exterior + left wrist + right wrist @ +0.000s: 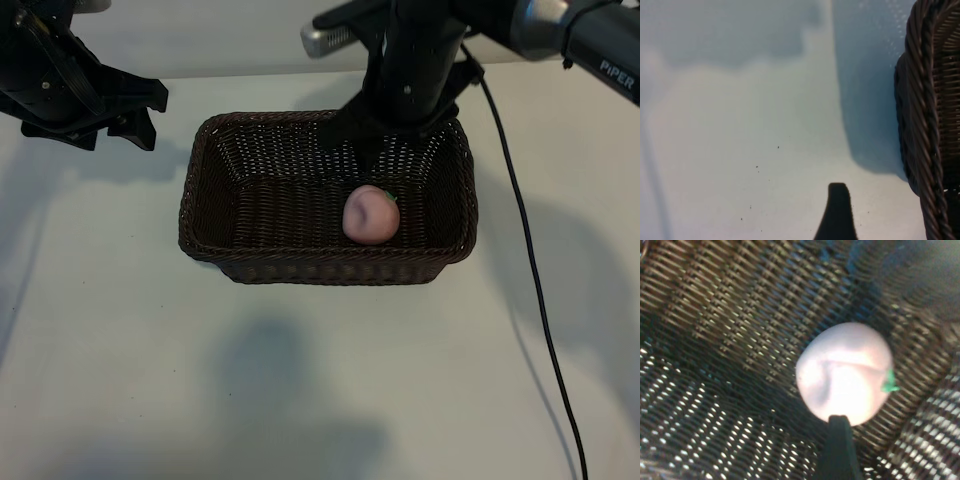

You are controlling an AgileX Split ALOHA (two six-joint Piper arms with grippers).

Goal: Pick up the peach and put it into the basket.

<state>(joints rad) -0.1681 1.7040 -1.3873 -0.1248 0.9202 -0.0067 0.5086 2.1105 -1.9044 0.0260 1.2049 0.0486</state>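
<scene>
The pink peach lies on the floor of the dark brown wicker basket, towards its right end, green stem at its right. My right gripper hangs over the basket's back right part, just above and behind the peach, open and holding nothing. The right wrist view has the peach resting free on the weave, beyond one dark finger. My left gripper is parked at the back left, open and empty, beside the basket's left end.
The basket stands on a white table. A black cable runs from the right arm down the table's right side. Bare table surface lies in front of the basket and to its left.
</scene>
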